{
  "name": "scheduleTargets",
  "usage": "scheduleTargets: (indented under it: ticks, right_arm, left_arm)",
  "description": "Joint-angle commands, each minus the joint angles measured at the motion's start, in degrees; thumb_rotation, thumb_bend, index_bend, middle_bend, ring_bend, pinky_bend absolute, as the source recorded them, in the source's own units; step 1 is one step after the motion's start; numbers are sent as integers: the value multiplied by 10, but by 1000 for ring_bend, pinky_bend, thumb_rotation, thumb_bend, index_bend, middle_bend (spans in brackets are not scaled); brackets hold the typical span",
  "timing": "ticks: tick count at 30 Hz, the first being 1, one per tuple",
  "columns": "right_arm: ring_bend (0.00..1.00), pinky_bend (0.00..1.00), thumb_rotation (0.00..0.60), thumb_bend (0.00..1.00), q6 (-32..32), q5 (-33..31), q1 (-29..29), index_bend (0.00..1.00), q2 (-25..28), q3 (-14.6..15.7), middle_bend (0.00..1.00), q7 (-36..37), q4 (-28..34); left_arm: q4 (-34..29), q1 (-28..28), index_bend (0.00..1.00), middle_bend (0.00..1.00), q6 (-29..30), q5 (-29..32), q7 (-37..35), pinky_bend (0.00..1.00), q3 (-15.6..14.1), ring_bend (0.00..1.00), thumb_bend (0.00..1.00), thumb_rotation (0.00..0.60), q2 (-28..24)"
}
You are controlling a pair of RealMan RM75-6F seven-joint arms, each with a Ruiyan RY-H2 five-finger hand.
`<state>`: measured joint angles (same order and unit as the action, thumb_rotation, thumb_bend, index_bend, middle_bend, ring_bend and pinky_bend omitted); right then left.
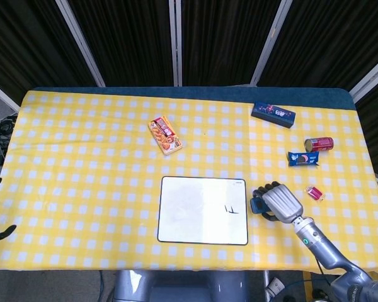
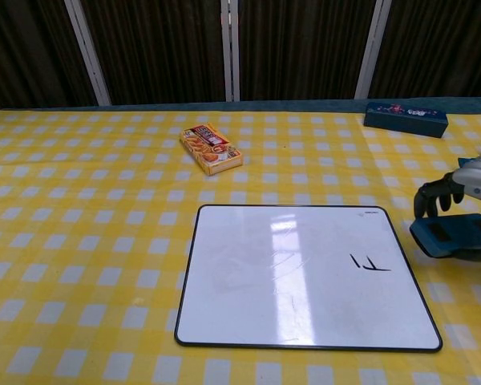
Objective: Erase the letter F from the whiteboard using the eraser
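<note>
Grey-backed right hand with black fingers on a silver-grey metal arm.

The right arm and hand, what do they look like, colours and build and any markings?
The right hand has a light grey, boxy back plate with black fingers coming out of it. Behind it the right arm is a slim, rounded grey metallic tube, with a small green dot, possibly an indicator light, on the wrist section. No loose cables or sleeves are visible on it.
</note>
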<state>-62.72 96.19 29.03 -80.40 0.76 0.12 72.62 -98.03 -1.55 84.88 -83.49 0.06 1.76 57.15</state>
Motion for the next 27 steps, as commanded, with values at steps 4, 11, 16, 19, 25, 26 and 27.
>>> scheduleTargets:
  ticks: [4, 11, 16, 19, 25, 26, 27]
  right_arm:
    - [414, 389, 600, 263, 70, 1, 66, 464, -10, -27, 508, -68, 63]
    - [428, 400, 600, 287, 133, -40, 111, 481, -60, -51, 522, -115, 40]
    - [436, 405, 600, 317, 151, -64, 122, 485, -75, -54, 526, -127, 18]
    - [451, 408, 600, 350, 156, -68, 122, 491, -69, -45, 532, -131, 14]
    - [471, 420, 600, 411, 155, -58, 116, 517, -51, -16, 555, -125, 24]
    - [473, 422, 600, 419, 153, -55, 115, 520, -48, -11, 558, -123, 27]
    - [476, 425, 600, 429, 152, -54, 115, 524, -47, -10, 562, -123, 28]
  left_arm:
    - [2, -7, 0, 0, -12, 13, -2, 0, 5, 0, 0, 600, 1]
    - [15, -14, 0, 0, -33, 35, -6, 0, 10, 0, 0, 600, 4]
    - [21, -14, 0, 0, -35, 41, -14, 0, 11, 0, 0, 600, 3]
    - [25, -14, 0, 0, -37, 44, -19, 0, 11, 0, 0, 600, 2]
    - [28, -13, 0, 0, -35, 42, -24, 0, 10, 0, 0, 600, 1]
    - [28, -13, 0, 0, -34, 42, -23, 0, 10, 0, 0, 600, 1]
    - [28, -13, 0, 0, -34, 42, -23, 0, 10, 0, 0, 600, 1]
